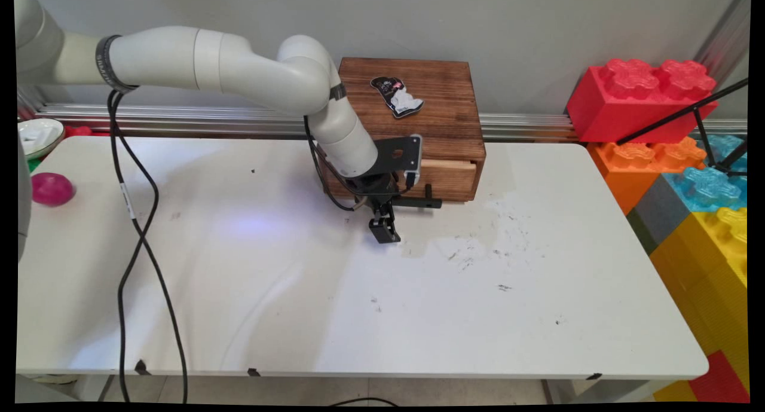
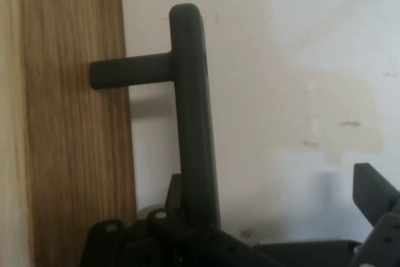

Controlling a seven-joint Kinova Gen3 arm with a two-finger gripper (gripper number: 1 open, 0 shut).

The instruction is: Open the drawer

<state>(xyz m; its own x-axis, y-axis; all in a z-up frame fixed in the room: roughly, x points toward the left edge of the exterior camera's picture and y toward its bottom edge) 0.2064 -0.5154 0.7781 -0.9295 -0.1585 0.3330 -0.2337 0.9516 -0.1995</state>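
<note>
hand view: released hand (image 2: 275,229) just beside the wooden drawer box's (image 2: 69,154) black handle (image 2: 190,123), fingers apart

A wooden drawer box (image 1: 418,125) stands at the white table's (image 1: 358,304) far edge, a small black-and-white packet (image 1: 397,96) on its top; a pink ball (image 1: 52,189) lies far left — beside a green-rimmed bowl (image 1: 37,136); big toy bricks (image 1: 687,155) are stacked right.

White arm (image 1: 239,65) reaching right, claw (image 1: 385,229) pointing down, jaws apart

Arm hides the wooden box's (image 1: 442,110) left front.
</note>
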